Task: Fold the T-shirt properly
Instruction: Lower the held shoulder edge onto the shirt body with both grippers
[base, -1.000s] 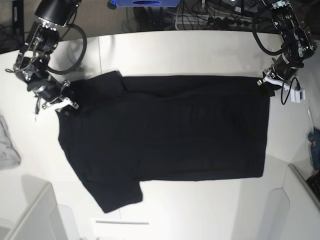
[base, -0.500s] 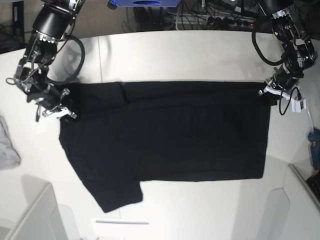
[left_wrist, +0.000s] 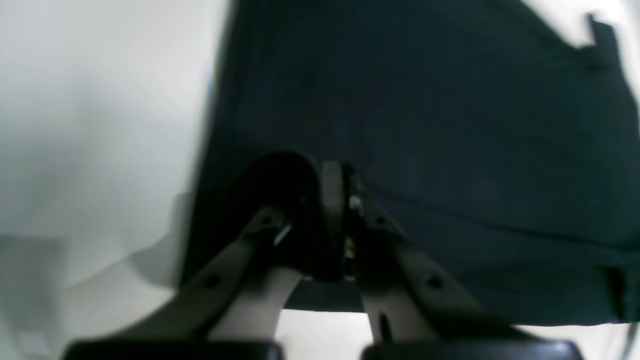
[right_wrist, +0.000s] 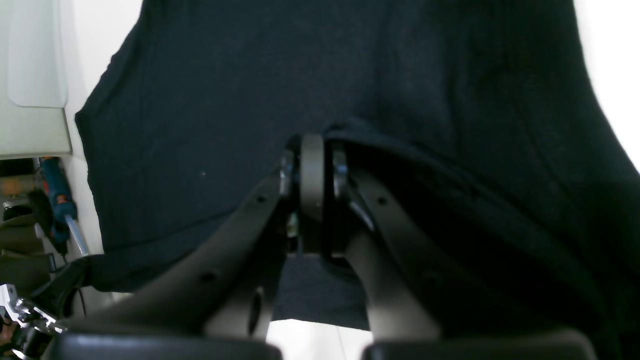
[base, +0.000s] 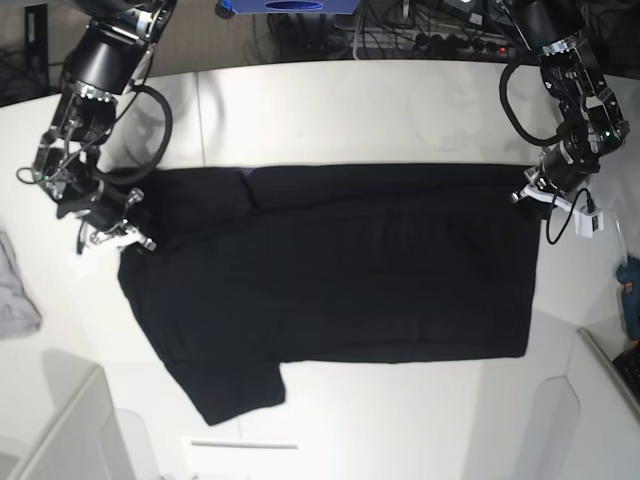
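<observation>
- The wide white bench (base: 330, 100) fills the base view; its surface is smooth and slightly glossy, with a seam running away from the camera left of centre.
- At the far left edge a small grey crumpled cloth (base: 14, 290) lies on the bench, well apart from the shirt.
- A pale raised tray-like panel (base: 60, 430) sits at the near left corner.
- The right claw (base: 118, 238), on the left of the base view, is pressed together, pinching the shirt's shoulder edge; the right wrist view shows fabric gripped between its tips (right_wrist: 312, 165).
- The large black short-sleeved fabric T-shirt (base: 340, 280) lies spread over the middle of the bench, plain side up, one sleeve pointing to the near left; its far edge is lifted between the two claws.
- Beyond the bench's far edge lie dark cables and a blue box (base: 290, 6).
- The left claw (base: 530, 192), on the right of the base view, is pressed together on the shirt's far right corner, as the blurred left wrist view (left_wrist: 335, 200) also suggests.
- A blue-handled tool (base: 630, 290) lies at the far right edge.
- Compared with a second ago, both claws have drawn the far edge nearer the camera, so the shirt's far strip is starting to lay over.
</observation>
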